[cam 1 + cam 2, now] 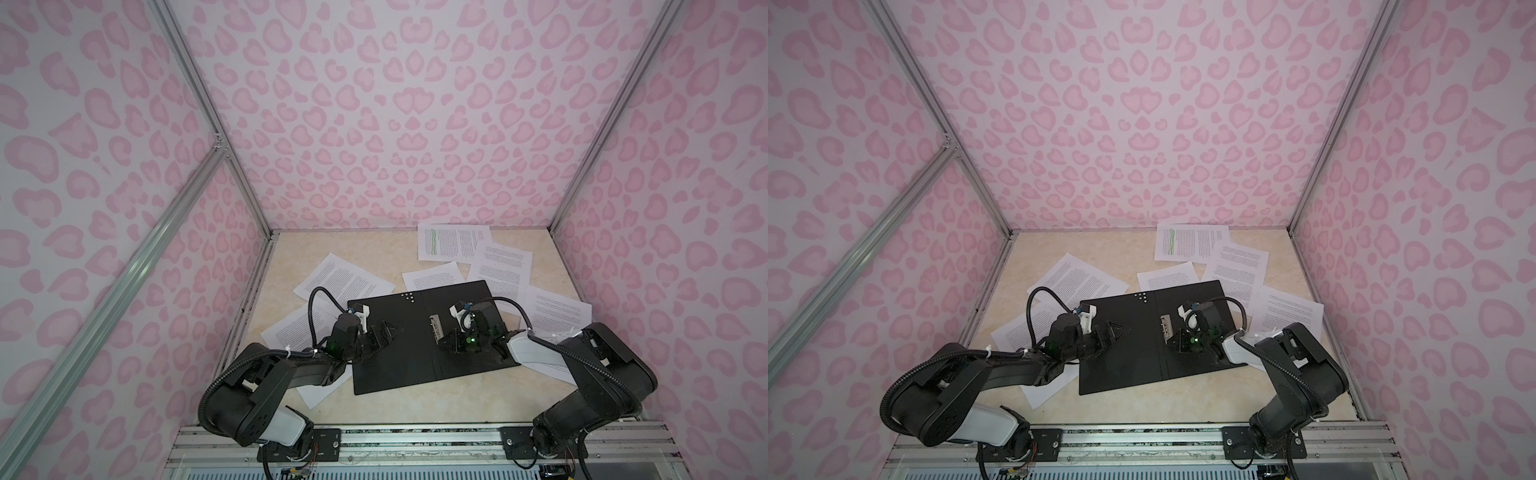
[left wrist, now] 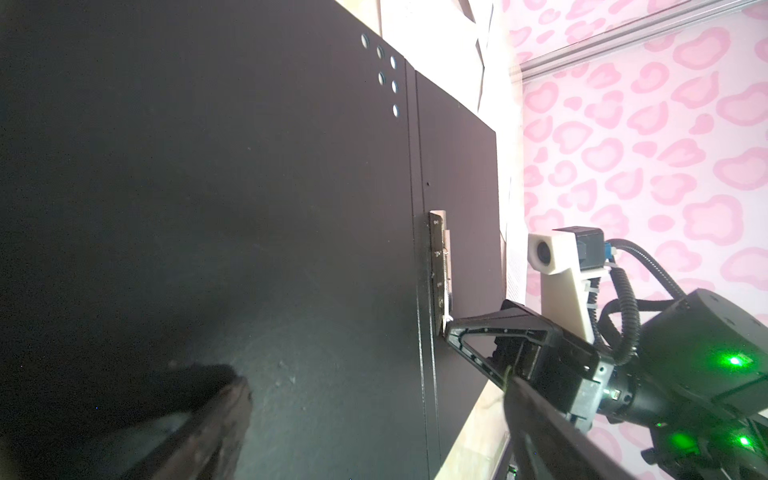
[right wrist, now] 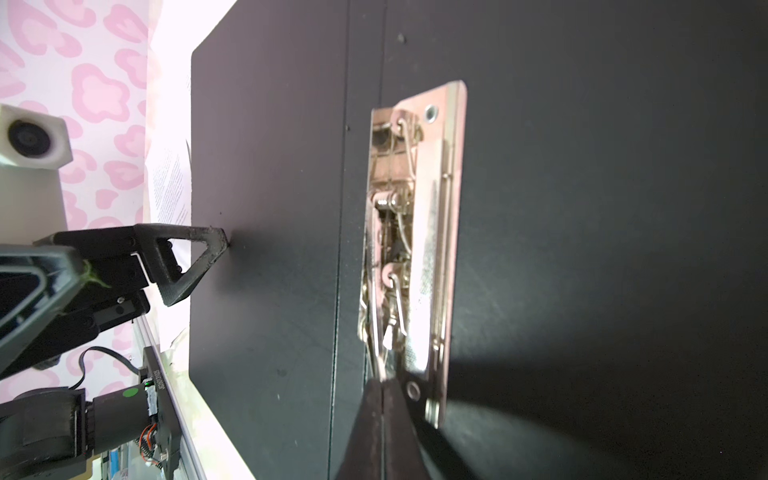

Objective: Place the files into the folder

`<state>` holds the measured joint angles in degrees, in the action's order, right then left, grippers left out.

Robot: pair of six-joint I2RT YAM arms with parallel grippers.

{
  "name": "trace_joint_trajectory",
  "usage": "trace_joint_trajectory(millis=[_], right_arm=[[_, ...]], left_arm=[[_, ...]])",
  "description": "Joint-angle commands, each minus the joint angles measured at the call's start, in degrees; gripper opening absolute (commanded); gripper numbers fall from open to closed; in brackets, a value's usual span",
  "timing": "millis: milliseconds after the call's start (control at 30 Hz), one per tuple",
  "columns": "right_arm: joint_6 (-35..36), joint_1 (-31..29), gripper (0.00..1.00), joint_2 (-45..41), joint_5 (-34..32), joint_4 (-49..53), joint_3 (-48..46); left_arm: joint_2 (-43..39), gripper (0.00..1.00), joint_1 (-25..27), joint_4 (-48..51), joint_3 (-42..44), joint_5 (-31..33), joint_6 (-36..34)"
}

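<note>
The folder [image 1: 415, 361] [image 1: 1129, 361] lies spread open on the table, black inside up, in both top views. Its metal clip [image 1: 435, 326] [image 3: 432, 232] sits just right of the spine. My right gripper [image 1: 441, 338] [image 3: 381, 380] is shut at the clip's near end, with the thin clip lever [image 3: 376, 353] running in between its tips. My left gripper [image 1: 388, 332] [image 2: 374, 382] is open, jaws wide, low over the folder's left half; one finger [image 3: 208, 237] touches the black surface. The files are loose white sheets around the folder, one with green lines [image 1: 453, 243].
Sheets lie at the back left [image 1: 345, 278], back right [image 1: 500, 266], right [image 1: 557, 309] and front left [image 1: 291, 328]; some are tucked under the folder's edges. Pink patterned walls close in three sides. A metal rail [image 1: 415, 436] runs along the front.
</note>
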<state>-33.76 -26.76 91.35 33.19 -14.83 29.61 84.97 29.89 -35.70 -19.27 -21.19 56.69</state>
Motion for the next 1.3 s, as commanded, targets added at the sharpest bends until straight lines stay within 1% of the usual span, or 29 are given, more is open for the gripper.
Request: trace_joint_trajectory(millis=[0,200,300,333,367,400,467,600,733,833,933,1033,1133,1267], right_arm=[[-0.64,0.4,0.0,0.5,-8.36,7.44,-0.38],[-0.9,0.12,0.0,-6.0,-2.49,6.16,0.54],[-0.54,0.06,0.0,-9.76,-2.74,6.33,-0.15],[-0.26,0.19,0.11,-10.64,-3.63,7.67,-0.1],[-0.02,0.2,0.27,-11.31,-3.84,8.54,-0.04],[0.05,0.14,0.37,-11.75,-3.59,8.82,-0.14],[-0.22,0.14,0.42,-12.39,-3.35,8.58,-0.95],[-0.81,0.14,0.39,-13.05,-4.35,8.05,-2.84],[-1.22,-0.97,0.23,-11.58,-3.65,6.76,-3.18],[-1.28,-2.88,0.19,-9.47,-3.31,6.22,-1.56],[-1.37,-4.66,0.18,-7.45,-3.04,6.13,1.25],[-1.66,-4.57,0.17,-4.81,-3.29,7.36,4.94],[-0.94,-2.82,0.16,-0.81,-5.42,11.78,10.85],[0.04,-0.47,0.18,5.83,-5.02,14.48,19.09]], left_arm=[[1.15,0.96,-0.27,12.1,0.63,4.57,0.02],[1.79,0.96,-0.36,11.49,0.9,4.84,0.46],[2.37,0.96,-0.36,11.45,0.81,5.15,0.62],[2.55,0.96,-0.36,11.37,0.86,5.19,0.7],[2.82,0.96,-0.36,11.08,0.82,5.15,0.79],[3.11,0.96,-0.36,10.77,0.81,4.98,0.88],[3.59,0.96,-0.36,10.49,0.64,4.6,1.01],[3.89,0.96,-0.36,10.04,0.63,4.58,1.28],[4.03,0.96,-0.36,9.73,0.71,4.32,1.32],[4.08,0.96,-0.36,9.44,0.75,4.15,1.41],[4.15,0.96,-0.36,9.25,0.82,4.05,1.41],[4.07,0.96,-0.36,9.08,0.81,3.79,1.5],[3.77,0.96,-0.36,9.07,0.72,3.46,1.5],[2.73,0.96,-0.36,9.51,0.22,2.25,1.1]])
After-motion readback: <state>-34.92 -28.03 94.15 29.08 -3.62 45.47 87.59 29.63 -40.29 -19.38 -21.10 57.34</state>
